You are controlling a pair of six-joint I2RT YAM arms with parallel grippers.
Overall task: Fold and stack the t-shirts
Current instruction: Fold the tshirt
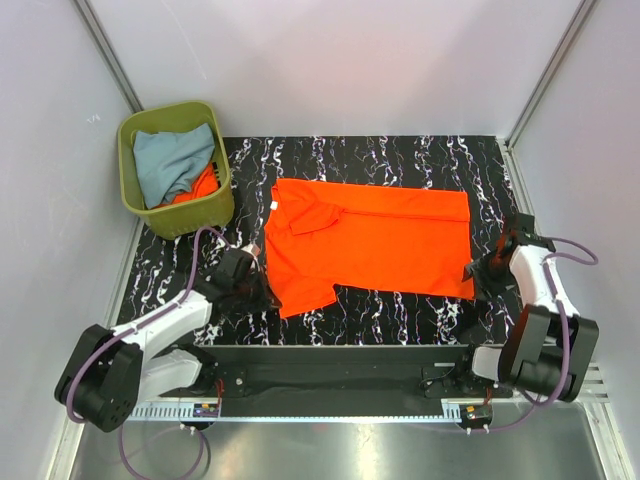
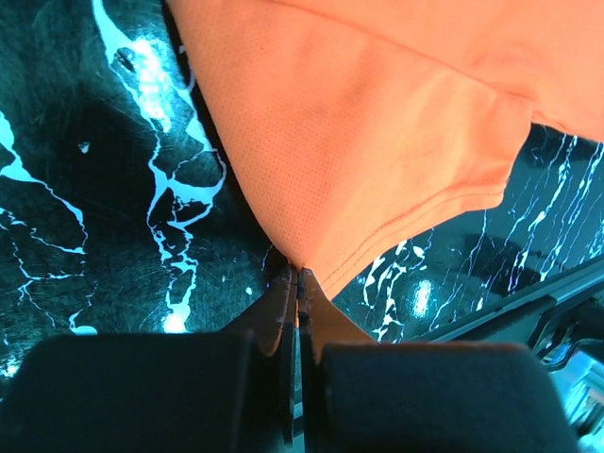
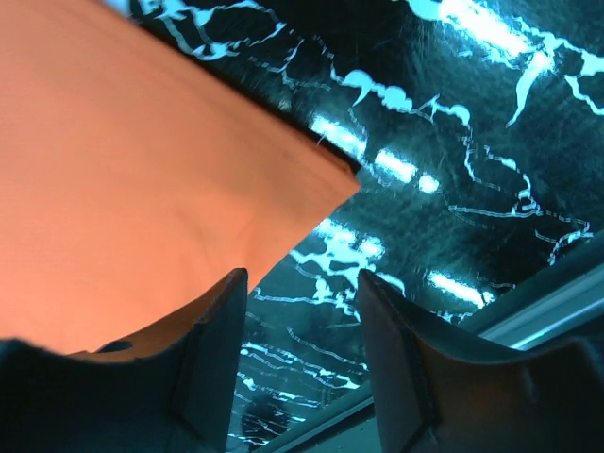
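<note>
A bright orange t-shirt (image 1: 370, 245) lies spread flat on the black marbled mat (image 1: 400, 315), collar to the left. My left gripper (image 1: 255, 272) is at its left edge by the near sleeve. In the left wrist view the gripper (image 2: 298, 274) is shut, with the edge of the orange cloth (image 2: 377, 142) pinched at its tips. My right gripper (image 1: 478, 272) is open at the shirt's near right corner. In the right wrist view the gripper (image 3: 302, 283) stands open, one finger beside the cloth (image 3: 123, 189), with nothing between the jaws. A pale grey-blue t-shirt (image 1: 172, 160) and another orange one (image 1: 203, 185) lie crumpled in the bin.
The olive-green bin (image 1: 190, 215) stands at the mat's far left corner. White walls close in the back and both sides. A black rail (image 1: 330, 358) with the arm bases runs along the near edge.
</note>
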